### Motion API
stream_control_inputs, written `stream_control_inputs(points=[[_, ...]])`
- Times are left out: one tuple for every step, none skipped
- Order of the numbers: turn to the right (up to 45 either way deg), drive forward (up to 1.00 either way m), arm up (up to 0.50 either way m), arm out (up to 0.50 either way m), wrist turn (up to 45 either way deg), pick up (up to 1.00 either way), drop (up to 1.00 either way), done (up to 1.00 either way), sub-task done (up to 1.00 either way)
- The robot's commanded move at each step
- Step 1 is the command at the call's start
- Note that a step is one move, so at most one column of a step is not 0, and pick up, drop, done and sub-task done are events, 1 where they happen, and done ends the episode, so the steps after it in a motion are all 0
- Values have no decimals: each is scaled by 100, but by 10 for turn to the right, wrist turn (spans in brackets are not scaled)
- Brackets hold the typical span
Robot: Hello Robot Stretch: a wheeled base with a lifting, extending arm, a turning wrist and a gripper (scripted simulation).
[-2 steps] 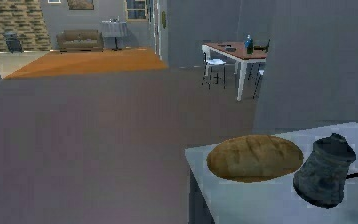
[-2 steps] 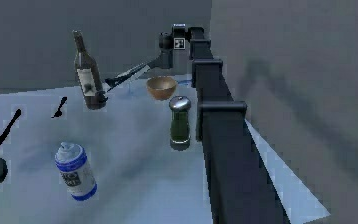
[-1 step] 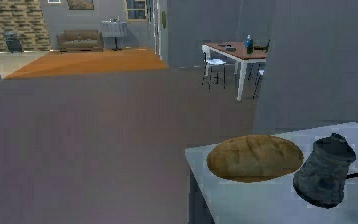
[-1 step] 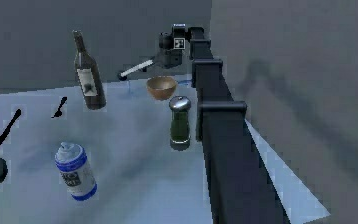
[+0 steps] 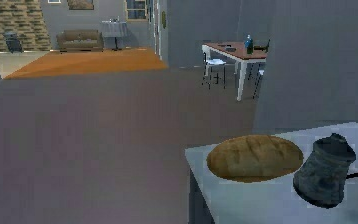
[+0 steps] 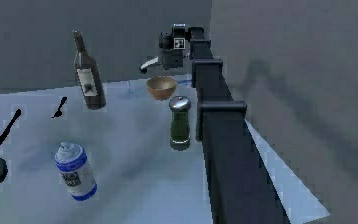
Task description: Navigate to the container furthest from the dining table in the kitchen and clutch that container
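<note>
Grey floor (image 5: pixel 87 140) spreads across the forward view's left; beyond it we see an orange rug (image 5: pixel 87 62) and a sofa (image 5: pixel 79 40) against the far wall. Toward the right stands a wood-topped dining table (image 5: pixel 227 47) on white legs, with a blue bottle (image 5: pixel 249 43) on it and a chair (image 5: pixel 215 68) beside it. At the lower right, a pale bench (image 5: pixel 267 205) carries a round loaf (image 5: pixel 254 158) and a dark kettle (image 5: pixel 327 170), just beside each other.

In the arm side view, the dark arm (image 6: pixel 222 120) rises over the bench (image 6: pixel 127 150) to the tool (image 6: pixel 155 62). A brown bowl (image 6: pixel 161 88) — the container nearest the tool — stands on the bench just below it in the picture, so we cannot tell whether the tool grasps anything. Also on the bench:
- a dark shaker (image 6: pixel 179 122) with a pale cap, near the bowl
- an upright wine bottle (image 6: pixel 85 70), at the left
- a white-and-blue can (image 6: pixel 75 172), near the bottom edge
- a small dark utensil (image 6: pixel 59 107), lying flat
</note>
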Motion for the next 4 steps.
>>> stream_control_inputs(points=[[0, 0, -8, 0, 0, 0, 0, 0, 0], [0, 0, 0, 0, 0, 100, 0, 0, 0], [0, 0, 8, 0, 0, 0, 0, 0, 0], [0, 0, 0, 0, 0, 0, 0, 100, 0]])
